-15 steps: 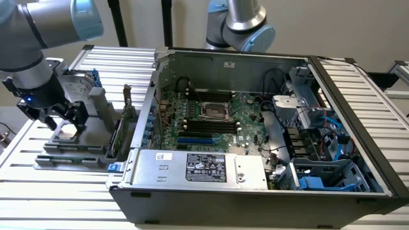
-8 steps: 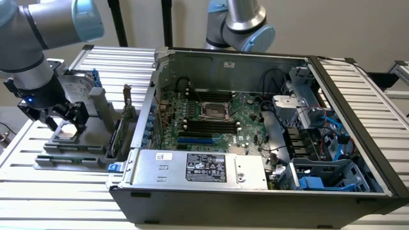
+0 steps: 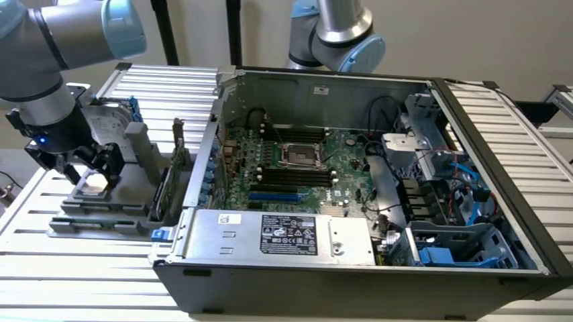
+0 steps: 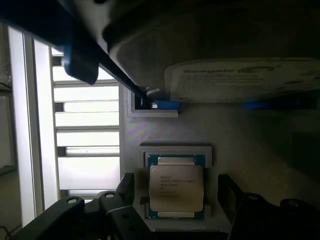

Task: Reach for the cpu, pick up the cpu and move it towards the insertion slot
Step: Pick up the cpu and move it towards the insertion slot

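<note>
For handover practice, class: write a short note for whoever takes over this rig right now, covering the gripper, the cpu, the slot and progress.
Gripper: open, fingers either side of the cpu, not touching it.
Cpu: lies flat in the grey holder, outside the computer case.
Insertion slot: on the green board inside the case.
Done: the reach.
Left: grip, lift, move to the slot.

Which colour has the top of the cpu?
The cpu is silvery-white on top; the wrist view shows it best.

Cpu in holder, between gripper fingers, before hard drive; insertion slot well apart near the exterior view's middle, inside the case.
</note>
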`<action>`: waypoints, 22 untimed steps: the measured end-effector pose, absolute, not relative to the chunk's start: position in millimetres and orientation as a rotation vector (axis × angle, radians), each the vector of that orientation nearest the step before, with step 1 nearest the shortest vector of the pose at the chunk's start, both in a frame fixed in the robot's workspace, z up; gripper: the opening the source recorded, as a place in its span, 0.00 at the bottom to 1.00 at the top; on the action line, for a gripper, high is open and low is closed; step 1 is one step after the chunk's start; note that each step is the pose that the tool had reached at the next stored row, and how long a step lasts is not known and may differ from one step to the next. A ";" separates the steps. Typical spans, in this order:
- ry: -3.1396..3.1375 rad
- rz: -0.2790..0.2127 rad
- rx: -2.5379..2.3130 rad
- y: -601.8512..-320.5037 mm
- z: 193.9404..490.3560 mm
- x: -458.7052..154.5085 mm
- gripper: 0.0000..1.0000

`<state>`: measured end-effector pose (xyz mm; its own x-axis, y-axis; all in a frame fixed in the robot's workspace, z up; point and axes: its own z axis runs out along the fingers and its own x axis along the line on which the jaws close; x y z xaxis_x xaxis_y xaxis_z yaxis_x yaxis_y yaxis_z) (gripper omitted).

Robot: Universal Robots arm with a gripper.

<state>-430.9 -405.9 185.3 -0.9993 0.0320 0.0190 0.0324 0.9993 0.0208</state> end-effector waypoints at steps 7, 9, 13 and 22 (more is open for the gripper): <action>-3.123 -0.033 -0.037 -405.5 184.8 -431.2 0.77; -3.123 -0.033 -0.029 -405.2 184.6 -431.2 0.77; -3.123 -0.033 -0.022 -405.0 184.5 -431.2 0.77; -3.123 -0.033 -0.018 -404.9 184.0 -431.3 0.77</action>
